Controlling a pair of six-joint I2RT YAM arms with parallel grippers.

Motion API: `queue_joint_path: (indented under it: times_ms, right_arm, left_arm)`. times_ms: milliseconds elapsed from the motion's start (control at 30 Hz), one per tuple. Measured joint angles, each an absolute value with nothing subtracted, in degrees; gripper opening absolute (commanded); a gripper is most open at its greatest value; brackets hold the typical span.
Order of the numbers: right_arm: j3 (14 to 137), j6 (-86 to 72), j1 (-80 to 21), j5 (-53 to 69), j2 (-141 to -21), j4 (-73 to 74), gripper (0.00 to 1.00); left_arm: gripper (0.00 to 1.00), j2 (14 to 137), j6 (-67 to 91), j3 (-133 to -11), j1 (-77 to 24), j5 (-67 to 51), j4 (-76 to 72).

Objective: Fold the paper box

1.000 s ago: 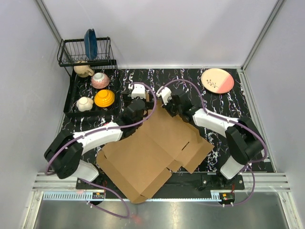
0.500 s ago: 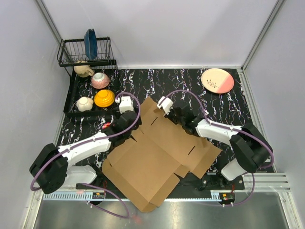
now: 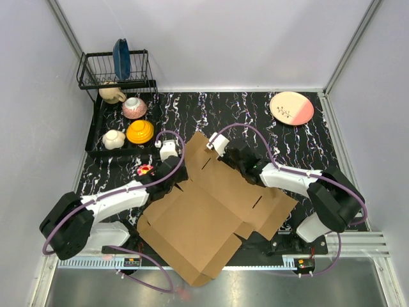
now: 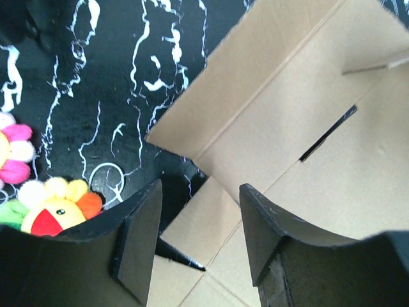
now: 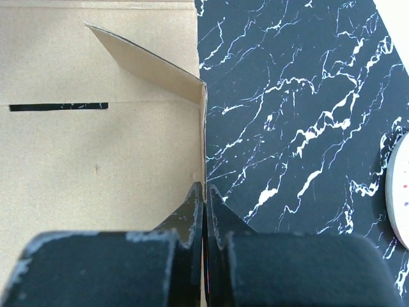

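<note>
I see the paper box [image 3: 204,214] lying opened out from the middle of the table [image 3: 255,115] to its near edge, with one corner hanging over that edge. My right gripper [image 5: 204,192] is pinched tight on the box's far edge, just below a raised flap. My left gripper [image 4: 198,211] hangs over the box's far left corner, fingers apart, cardboard showing in the gap. A plush flower [image 4: 54,204] lies just beside it on the table.
</note>
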State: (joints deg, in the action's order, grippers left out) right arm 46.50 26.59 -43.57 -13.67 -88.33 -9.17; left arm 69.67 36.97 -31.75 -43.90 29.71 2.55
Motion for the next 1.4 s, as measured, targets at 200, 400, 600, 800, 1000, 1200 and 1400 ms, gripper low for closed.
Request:
queue_joint_path:
  times_ms: [200,400,600,800,1000,1200,1400]
  right_arm:
    - [46.5,27.53,-43.99,-14.98,-88.23,-8.75,0.0]
    - [46.54,28.05,-44.4,-15.68,-88.14,-8.67,0.0]
    - [46.54,28.38,-44.88,-16.38,-88.12,-8.62,0.0]
    - [46.54,29.23,-44.95,-18.06,-87.26,-8.29,0.0]
    - [46.54,29.82,-45.08,-18.57,-87.09,-8.29,0.0]
    - [46.54,30.37,-45.82,-19.07,-86.74,-8.38,0.0]
    - [46.54,31.05,-46.0,-19.55,-85.19,-8.43,0.0]
  left_arm:
    - [0.59,72.34,37.52,-31.33,-43.9,27.46,3.81]
    - [0.6,76.16,38.09,-31.33,-43.9,26.59,4.64]
    - [0.27,77.78,38.81,-30.13,-43.81,25.61,2.63]
    - [0.13,75.68,37.12,-27.24,-43.64,24.01,-2.15]
    - [0.64,71.83,35.99,-25.15,-44.86,23.49,-4.78]
    - [0.81,67.18,37.17,-25.02,-45.39,23.79,-4.23]
    - [0.76,67.09,37.19,-25.02,-45.39,23.75,-4.1]
